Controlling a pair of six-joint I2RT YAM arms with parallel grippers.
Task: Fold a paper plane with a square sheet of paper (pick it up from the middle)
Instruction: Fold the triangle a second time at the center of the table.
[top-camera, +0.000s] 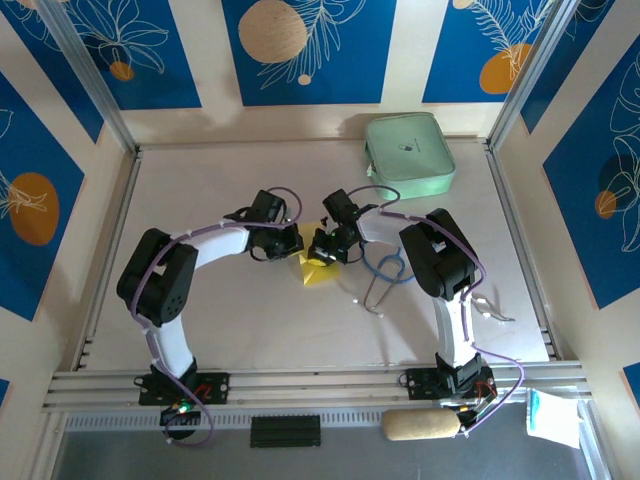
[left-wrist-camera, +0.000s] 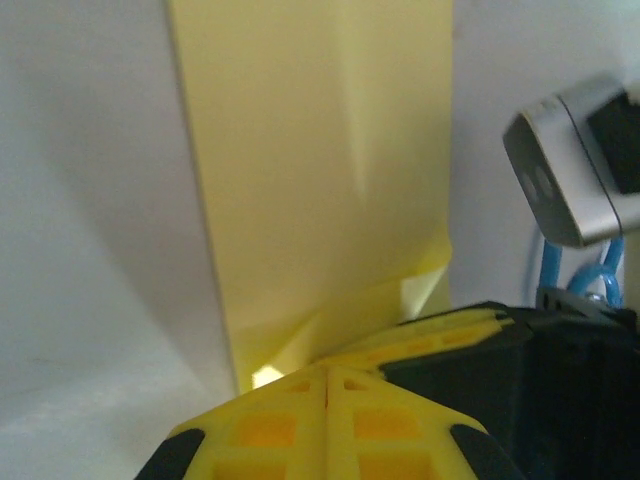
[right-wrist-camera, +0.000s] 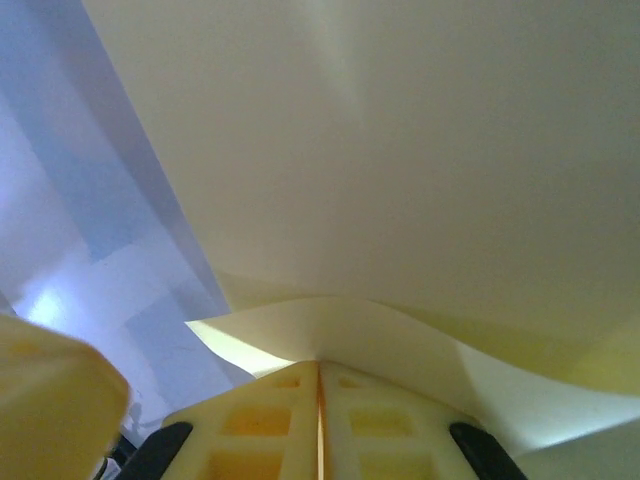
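**Both arms at the folded sheet mid-table**

The yellow paper sheet, already partly folded, sits at the middle of the table, between the two arms. The left end effector is clamped shut on its near edge. The right end effector rests at it, slightly open, from the other side. A mint-green case lies well apart at the far edge.

Inspector: Items on the table?
Clerk: One folded yellow paper. One mint-green case. One blue looped stethoscope.
Inspector: Equipment?
Clerk: Two arms, left arm and right arm. Two grippers, left gripper and right gripper.
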